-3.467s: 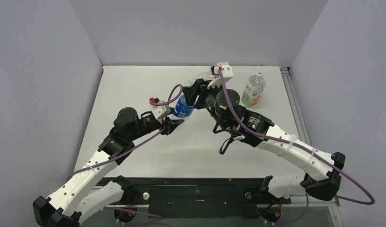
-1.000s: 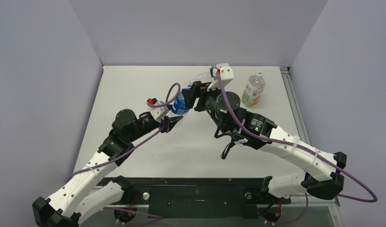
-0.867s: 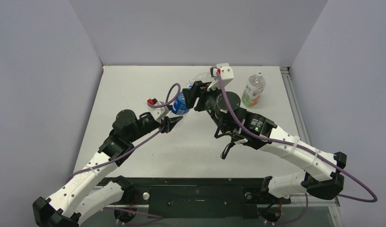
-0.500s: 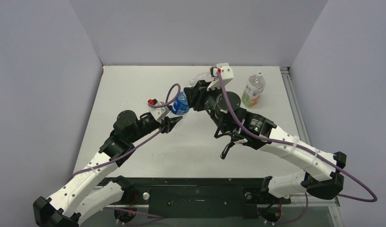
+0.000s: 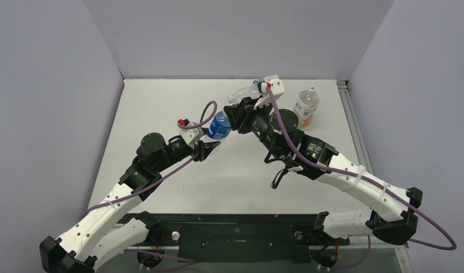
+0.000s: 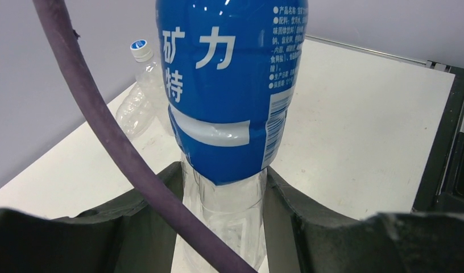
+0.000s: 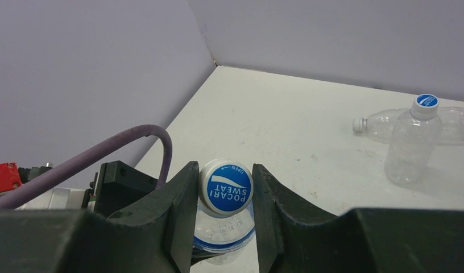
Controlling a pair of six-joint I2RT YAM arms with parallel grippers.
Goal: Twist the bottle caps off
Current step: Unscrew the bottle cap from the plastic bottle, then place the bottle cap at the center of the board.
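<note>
The blue-labelled bottle (image 5: 217, 126) (image 6: 235, 85) is held above the table, tilted toward the right arm. My left gripper (image 5: 209, 144) (image 6: 224, 187) is shut on its clear lower part. Its blue bottle cap (image 7: 226, 186), printed with white letters, sits between the fingers of my right gripper (image 5: 234, 116) (image 7: 226, 190), which is shut on it from both sides. A plain bottle (image 7: 409, 151) with a blue cap (image 7: 427, 102) stands upright on the table. Another plain bottle (image 7: 389, 125) lies behind it.
An orange-and-green labelled bottle (image 5: 305, 108) with a white cap stands at the back right of the white table (image 5: 161, 102). The plain bottles (image 5: 241, 92) are at the back middle, just behind my right wrist. Purple walls enclose the table on three sides.
My right gripper has closed on the blue cap, and the right arm has shifted a little to the right. The left arm still holds the bottle in the same place.
</note>
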